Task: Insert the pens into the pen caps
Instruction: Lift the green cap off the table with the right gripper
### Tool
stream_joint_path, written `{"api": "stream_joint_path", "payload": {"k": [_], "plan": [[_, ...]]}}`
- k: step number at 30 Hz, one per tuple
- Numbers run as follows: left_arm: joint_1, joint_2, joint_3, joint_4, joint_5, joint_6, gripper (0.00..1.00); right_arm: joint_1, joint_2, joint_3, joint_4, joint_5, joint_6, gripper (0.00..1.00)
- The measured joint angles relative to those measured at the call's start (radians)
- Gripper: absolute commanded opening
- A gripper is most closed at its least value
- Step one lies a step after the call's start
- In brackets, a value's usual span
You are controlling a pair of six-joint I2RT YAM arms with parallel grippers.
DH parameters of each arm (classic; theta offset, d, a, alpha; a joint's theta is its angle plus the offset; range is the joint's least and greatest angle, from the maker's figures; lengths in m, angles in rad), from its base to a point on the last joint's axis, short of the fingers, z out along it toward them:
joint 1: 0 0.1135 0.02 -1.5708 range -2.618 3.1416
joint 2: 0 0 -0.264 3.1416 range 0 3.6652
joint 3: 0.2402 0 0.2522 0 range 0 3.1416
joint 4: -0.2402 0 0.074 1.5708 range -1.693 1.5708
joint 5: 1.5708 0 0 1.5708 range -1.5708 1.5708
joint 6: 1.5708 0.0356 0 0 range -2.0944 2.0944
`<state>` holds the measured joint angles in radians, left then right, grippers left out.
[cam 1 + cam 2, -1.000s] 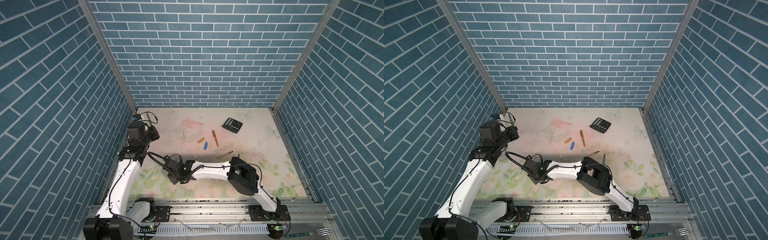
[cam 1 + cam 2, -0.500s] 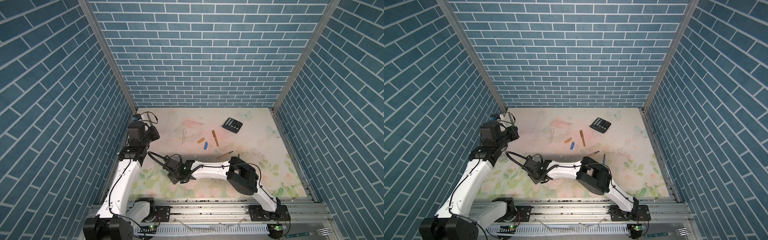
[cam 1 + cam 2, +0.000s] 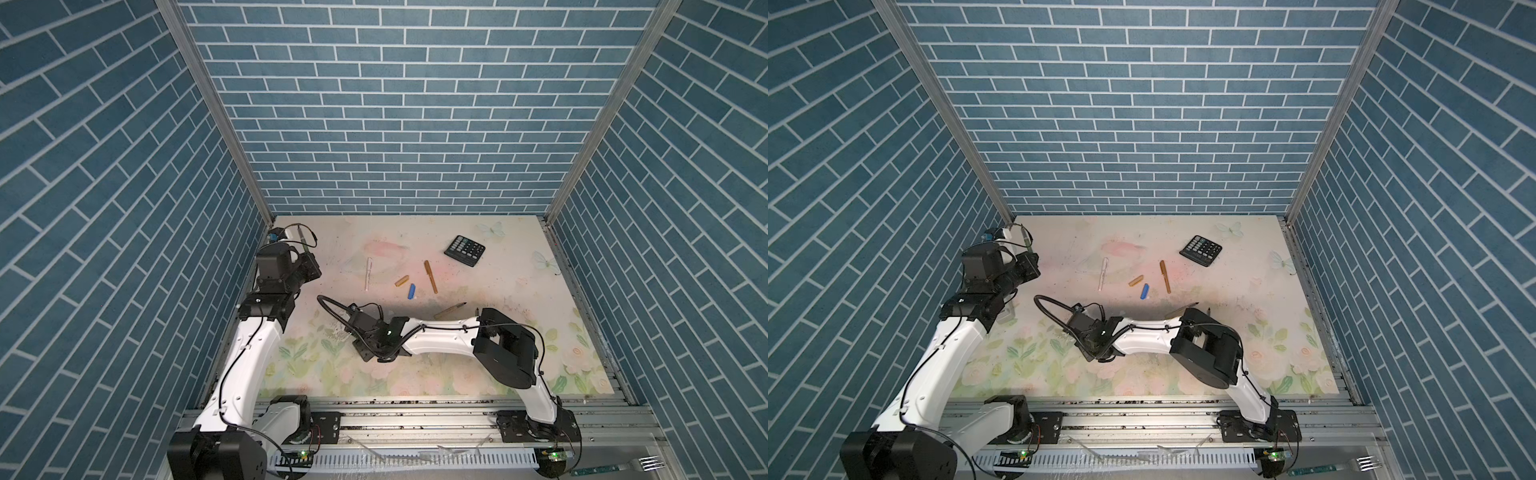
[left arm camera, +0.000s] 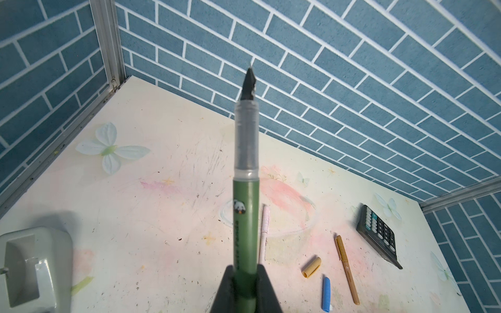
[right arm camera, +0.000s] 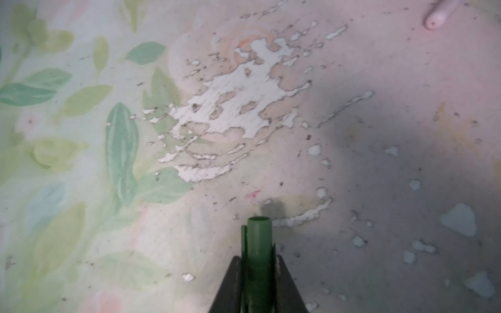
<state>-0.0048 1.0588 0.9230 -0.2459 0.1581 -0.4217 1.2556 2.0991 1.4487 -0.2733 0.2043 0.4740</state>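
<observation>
lying loose, calculator [image 3: 465, 251] at back; tan cap [image 3: 402, 281] beside blue cap [image 3: 412, 291]

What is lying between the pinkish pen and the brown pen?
A tan cap and a blue cap lie between the pinkish pen and the brown pen, seen in both top views.

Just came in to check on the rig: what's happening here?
The left gripper holds the green pen, tip uncapped, raised near the back left corner. The right gripper grips the green cap close to the mat. Pen and cap are apart, not yet joined. A pink pen, brown pen, tan cap and blue cap lie loose on the mat.
</observation>
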Motion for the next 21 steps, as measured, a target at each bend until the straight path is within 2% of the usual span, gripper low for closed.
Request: {"api": "stream_joint_path", "payload": {"k": [6, 13, 21], "plan": [[0.0, 0.01, -0.003, 0.015, 0.028, -0.008, 0.0, -0.057, -0.088, -0.16, 0.043, 0.009, 0.019, 0.22], [-0.026, 0.024, -0.004, 0.029, 0.068, -0.016, 0.0, -0.111, -0.197, -0.295, 0.038, -0.044, 0.025, 0.43], [-0.099, 0.029, -0.005, 0.042, 0.095, -0.014, 0.0, -0.12, -0.259, -0.312, -0.02, -0.063, 0.015, 0.45]]}}
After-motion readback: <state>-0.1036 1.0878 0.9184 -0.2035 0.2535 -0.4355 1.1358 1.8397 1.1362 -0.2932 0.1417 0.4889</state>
